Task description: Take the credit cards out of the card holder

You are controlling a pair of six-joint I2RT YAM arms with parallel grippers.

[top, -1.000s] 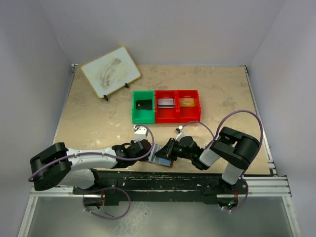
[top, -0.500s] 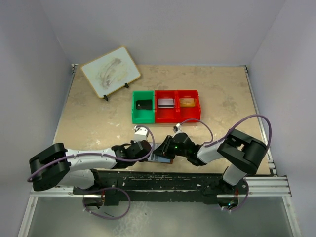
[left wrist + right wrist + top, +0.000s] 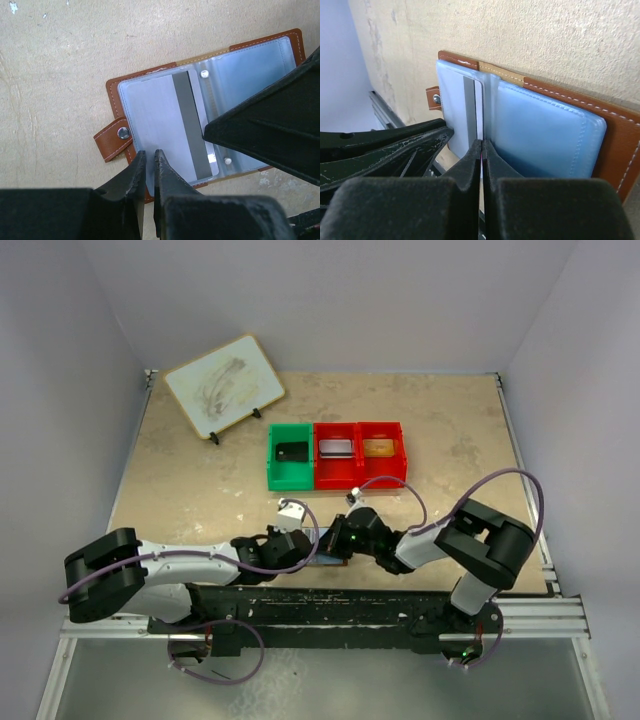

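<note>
The card holder (image 3: pixel 150 82) lies open on the table, brown leather with pale blue-grey sleeves and a snap tab (image 3: pixel 114 140). A pale credit card (image 3: pixel 192 125) with a dark stripe sits at its left panel. My left gripper (image 3: pixel 148 156) is closed to a narrow gap on the holder's near edge. My right gripper (image 3: pixel 481 145) is shut on the thin edge of the card (image 3: pixel 470 107) at the holder's middle fold. In the top view both grippers meet over the holder (image 3: pixel 325 562) near the table's front edge, and they hide most of it.
A green bin (image 3: pixel 290 455) and two red bins (image 3: pixel 360 452) stand in a row behind the grippers, each with something small in it. A tilted white board (image 3: pixel 224 386) stands at the back left. The black base rail (image 3: pixel 330 605) runs just in front of the holder.
My right gripper has barely moved and stays at the holder's middle. My left gripper has shifted slightly right and stays at the holder.
</note>
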